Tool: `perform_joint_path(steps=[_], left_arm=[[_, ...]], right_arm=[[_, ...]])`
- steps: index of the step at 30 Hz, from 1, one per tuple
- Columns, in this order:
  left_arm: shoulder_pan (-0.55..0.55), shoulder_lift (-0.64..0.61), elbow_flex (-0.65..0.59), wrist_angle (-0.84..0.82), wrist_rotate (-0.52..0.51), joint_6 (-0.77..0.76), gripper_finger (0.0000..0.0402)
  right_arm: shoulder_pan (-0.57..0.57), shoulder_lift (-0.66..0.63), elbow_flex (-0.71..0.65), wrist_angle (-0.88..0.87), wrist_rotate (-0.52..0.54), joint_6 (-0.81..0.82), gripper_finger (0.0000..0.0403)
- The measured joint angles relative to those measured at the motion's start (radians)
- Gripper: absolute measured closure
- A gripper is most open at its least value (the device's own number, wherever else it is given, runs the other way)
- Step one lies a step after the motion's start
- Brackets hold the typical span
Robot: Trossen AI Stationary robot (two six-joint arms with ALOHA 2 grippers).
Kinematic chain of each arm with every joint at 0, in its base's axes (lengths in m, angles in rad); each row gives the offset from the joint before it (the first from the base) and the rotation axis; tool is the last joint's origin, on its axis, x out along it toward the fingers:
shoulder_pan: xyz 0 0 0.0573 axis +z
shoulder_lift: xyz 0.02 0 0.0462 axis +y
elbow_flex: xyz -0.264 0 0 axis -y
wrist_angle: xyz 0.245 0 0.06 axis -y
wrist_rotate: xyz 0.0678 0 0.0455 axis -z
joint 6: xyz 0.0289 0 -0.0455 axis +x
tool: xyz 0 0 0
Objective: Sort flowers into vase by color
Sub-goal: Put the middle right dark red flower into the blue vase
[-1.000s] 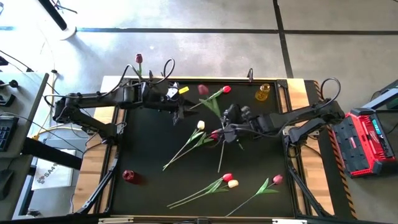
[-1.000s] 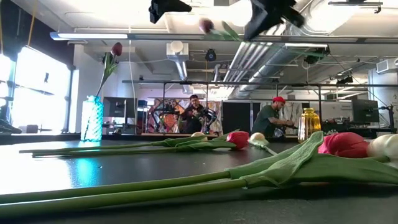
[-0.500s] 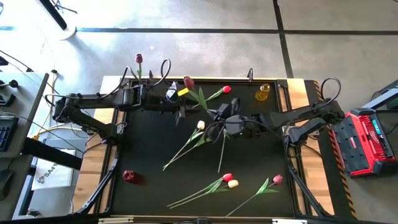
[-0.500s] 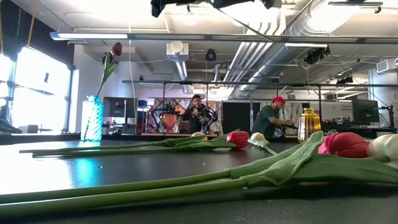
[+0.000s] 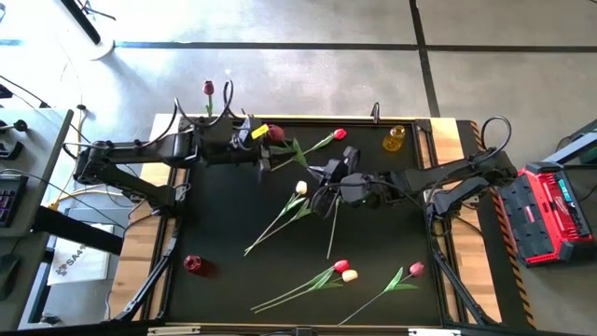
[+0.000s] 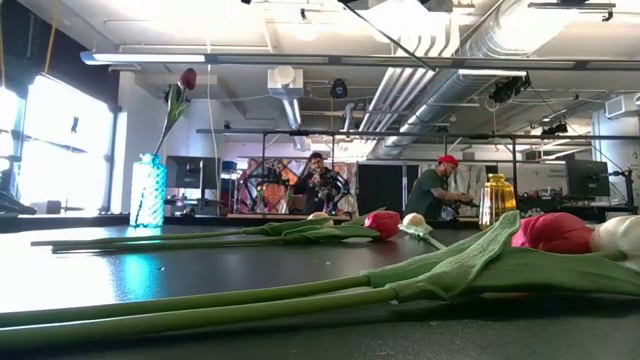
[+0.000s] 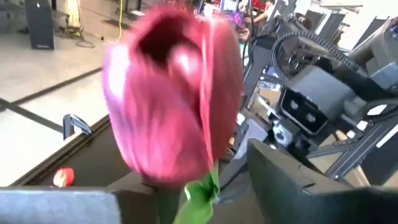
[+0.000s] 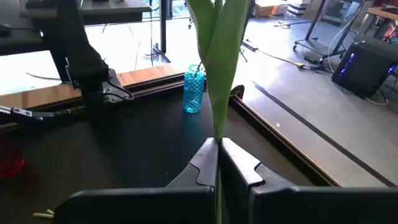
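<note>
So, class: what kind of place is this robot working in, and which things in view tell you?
Most likely a robotics lab or workshop. Exposed ducts and pipes run under the ceiling, two people work at benches behind the black table, and a red equipment case sits on the concrete floor beside it.

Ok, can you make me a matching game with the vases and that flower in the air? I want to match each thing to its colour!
Things:
1. Vase holding one tulip at the table's far left corner
2. Small vase near the table's far right corner
3. Small vase near the table's front left corner
4. Head of the tulip held up between the arms

Colours:
A. red
B. dark pink
C. clear blue
D. amber yellow

Pairs: 1-C, 2-D, 3-A, 4-B
</note>
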Motion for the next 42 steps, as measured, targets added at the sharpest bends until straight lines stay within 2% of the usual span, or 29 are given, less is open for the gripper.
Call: perform_joint_path(steps=[11,15,18,26,32,36,42], left_arm=[[0.006,0.0,0.0,0.014,0.041,0.068,0.0393],[0.007,0.0,0.0,0.012,0.047,0.078,0.0394],[0.022,-0.016,0.0,-0.013,0.042,0.099,0.0399],[0.116,-0.139,0.0,-0.255,-0.036,0.083,0.0401],[0.185,-0.272,0.0,-0.523,-0.196,0.081,0.0401],[0.227,-0.347,0.0,-0.63,-0.291,0.073,0.0401],[0.285,-0.41,0.0,-0.747,-0.439,0.032,0.0401]], right_arm=[[0.005,0.0,0.0,0.022,0.001,-0.012,0.0403],[-0.004,0.0,0.0,0.013,0.006,0.072,0.04],[-0.017,0.0,0.0,-0.013,-0.004,0.186,0.0382],[-0.028,0.0,0.0,-0.144,-0.009,0.387,0.0269],[-0.064,0.0,0.0,-0.347,-0.017,0.565,0.0214],[-0.079,0.0,0.0,-0.422,-0.041,0.597,0.0206],[-0.102,0.0,0.0,-0.428,-0.054,0.588,0.0206]])
